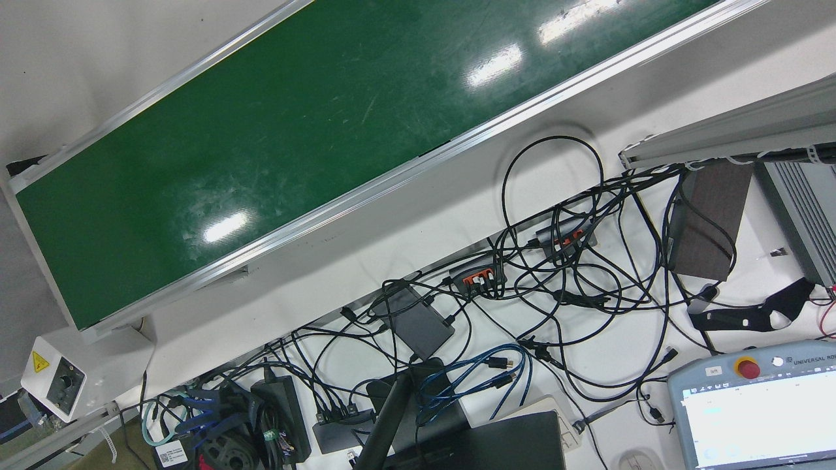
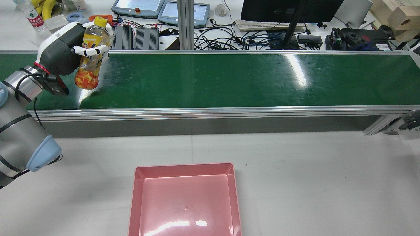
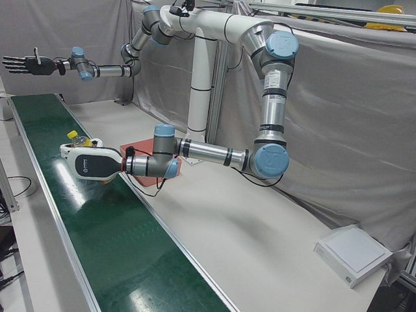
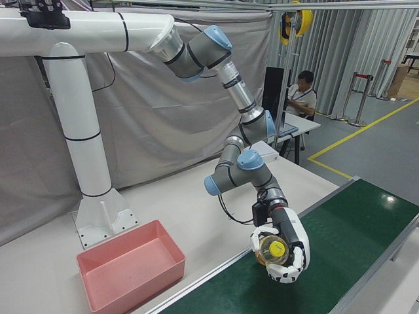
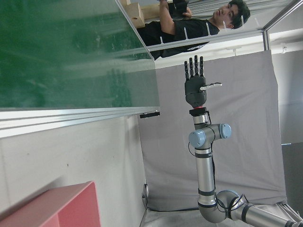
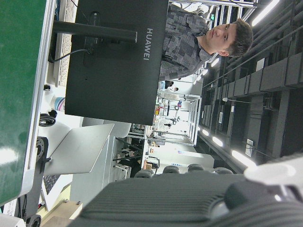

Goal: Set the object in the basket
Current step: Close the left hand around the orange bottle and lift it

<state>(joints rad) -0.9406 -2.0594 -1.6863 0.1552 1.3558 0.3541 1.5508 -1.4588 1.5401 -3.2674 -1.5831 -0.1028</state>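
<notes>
The front view shows no arm: only the scuffed, glossy green conveyor belt (image 1: 326, 130) in its ribbed aluminium frame, with a tangle of black and blue cables (image 1: 555, 281) on the white desk beside it.

In the rear view, the left hand (image 2: 73, 46), a grey and white shell with pale fingers, is wrapped around a clear plastic bottle (image 2: 90, 54) with a yellow cap and an orange fruit-print label. The bottle hangs slightly tilted above the left end of the belt. The basket (image 2: 185, 168), a smooth, shiny pink rectangular tray, lies empty on the matte white table well apart from the bottle.

The left-front view shows the same hand stretched level over the belt, the bottle's yellow cap peeking beyond it. Far back, the right hand (image 3: 25, 64), black, is raised with its fingers spread flat and holds nothing.

In the right-front view, white fingers (image 4: 265, 237) ring the bottle, its round cap facing the camera; the pink basket sits near the arm's white pedestal.

The left hand view shows the belt's edge, a corner of the basket, and the upright, splayed right hand.

The right hand view shows a black monitor and a person behind it.
</notes>
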